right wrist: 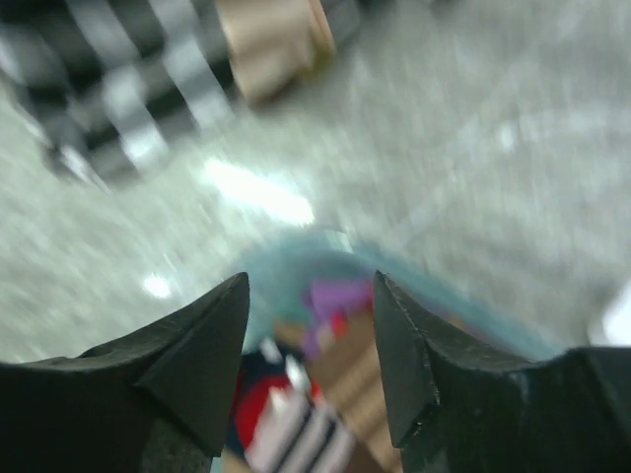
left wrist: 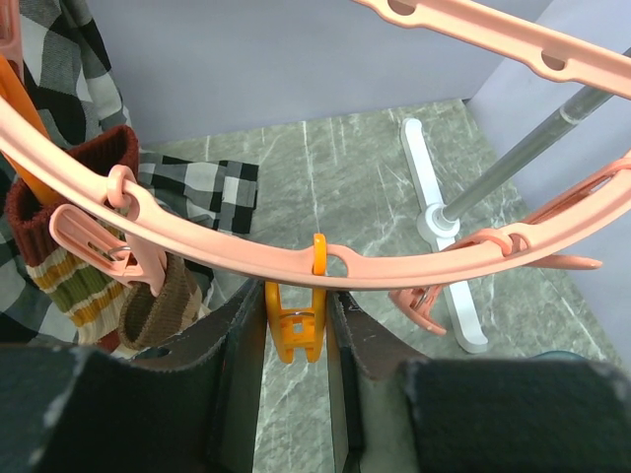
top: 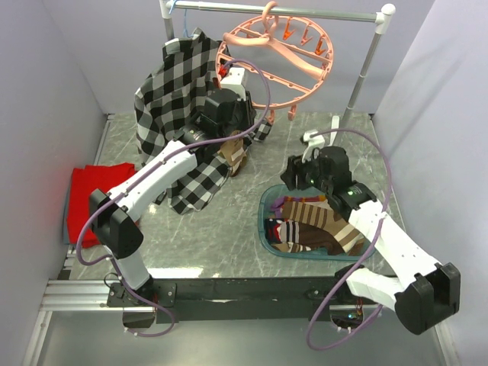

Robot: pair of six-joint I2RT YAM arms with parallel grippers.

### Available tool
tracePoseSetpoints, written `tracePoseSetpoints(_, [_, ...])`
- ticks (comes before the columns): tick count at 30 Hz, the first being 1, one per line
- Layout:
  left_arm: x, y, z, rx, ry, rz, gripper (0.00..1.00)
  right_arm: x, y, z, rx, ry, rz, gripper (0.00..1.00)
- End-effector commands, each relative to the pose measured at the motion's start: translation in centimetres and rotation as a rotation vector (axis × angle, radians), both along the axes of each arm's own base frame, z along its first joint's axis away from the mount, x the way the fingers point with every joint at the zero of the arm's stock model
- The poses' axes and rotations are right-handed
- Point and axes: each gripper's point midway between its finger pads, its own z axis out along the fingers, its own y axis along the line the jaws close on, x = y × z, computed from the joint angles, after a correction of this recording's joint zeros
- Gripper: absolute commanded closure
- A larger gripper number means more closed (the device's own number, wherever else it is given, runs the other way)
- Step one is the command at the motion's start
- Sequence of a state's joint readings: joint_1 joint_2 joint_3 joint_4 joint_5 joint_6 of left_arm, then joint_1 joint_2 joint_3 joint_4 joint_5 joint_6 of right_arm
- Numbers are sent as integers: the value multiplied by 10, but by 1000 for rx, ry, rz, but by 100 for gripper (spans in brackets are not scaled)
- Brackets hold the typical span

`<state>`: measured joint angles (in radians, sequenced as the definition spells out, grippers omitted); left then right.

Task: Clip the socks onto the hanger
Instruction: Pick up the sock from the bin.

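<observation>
Soft socks (top: 320, 225) flop; grab one by its cuff. Your left end effector (left wrist: 296, 296) pinches an orange clip (left wrist: 294, 335); your right end effector (right wrist: 311, 286) gapes, empty

socks (top: 316, 225) in tray (top: 261, 217) right of shirt (top: 171, 84); hanger (top: 309, 66) on rail (top: 335, 14)

The grey stone-look bench (top: 229, 240) had a red cloth (top: 90, 197) lying by its left edge. A blue-green tub (top: 264, 221) full of socks (top: 324, 225) sat on the right. The rail's white foot (top: 313, 138) stood at the back.
</observation>
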<state>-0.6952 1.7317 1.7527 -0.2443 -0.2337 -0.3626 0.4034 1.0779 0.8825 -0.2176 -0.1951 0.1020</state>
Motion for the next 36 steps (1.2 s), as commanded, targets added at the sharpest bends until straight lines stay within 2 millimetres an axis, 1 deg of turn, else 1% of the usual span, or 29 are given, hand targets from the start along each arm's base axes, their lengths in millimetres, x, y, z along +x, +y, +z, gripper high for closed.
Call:
tracePoseSetpoints(1, [-1, 4, 29, -32, -69, 9, 99, -34, -32, -56, -225, 203, -15, 41])
tracePoseSetpoints(3, [-1, 4, 28, -32, -64, 9, 99, -36, -38, -64, -285, 210, 0, 46])
tracePoseSetpoints(4, [0, 4, 27, -31, -60, 10, 99, -38, -40, -73, -308, 240, 5, 47])
tracePoseSetpoints(9, [-2, 1, 28, -36, -53, -3, 99, -46, -33, -100, -378, 319, 72, 53])
tracePoseSetpoints(10, [-3, 1, 27, -36, -50, -6, 99, -48, -31, -108, -394, 346, 91, 54])
tracePoseSetpoints(12, [-4, 1, 26, -37, -47, -8, 99, -49, -25, -114, -416, 356, 120, 55])
tracePoseSetpoints(15, [-5, 2, 25, -36, -41, -9, 99, -48, -22, -129, -457, 394, 131, 55])
tracePoseSetpoints(17, [-5, 2, 25, -31, -38, -10, 99, -45, -23, -134, -477, 398, 119, 56])
tracePoseSetpoints(18, [-6, 2, 25, -31, -38, -10, 99, -45, -23, -140, -496, 415, 120, 56])
tracePoseSetpoints(20, [-6, 3, 24, -29, -38, -10, 99, -43, -26, -147, -521, 420, 113, 57])
tracePoseSetpoints(23, [-7, 3, 26, -30, -39, -11, 99, -44, -25, -158, -551, 448, 127, 58])
tracePoseSetpoints(24, [-7, 3, 25, -29, -38, -11, 99, -44, -28, -163, -577, 458, 120, 59])
tracePoseSetpoints(30, [-7, 4, 26, -32, -36, -11, 99, -48, -27, -176, -619, 482, 139, 68])
tracePoseSetpoints(31, [-7, 3, 25, -32, -35, -12, 99, -48, -27, -176, -620, 481, 144, 72])
tracePoseSetpoints(33, [-8, 4, 25, -34, -35, -10, 99, -49, -25, -176, -612, 479, 150, 77])
tracePoseSetpoints(34, [-8, 4, 25, -35, -37, -10, 99, -49, -24, -175, -608, 475, 150, 82])
tracePoseSetpoints(36, [-8, 4, 26, -37, -35, -11, 99, -49, -25, -172, -606, 466, 149, 88])
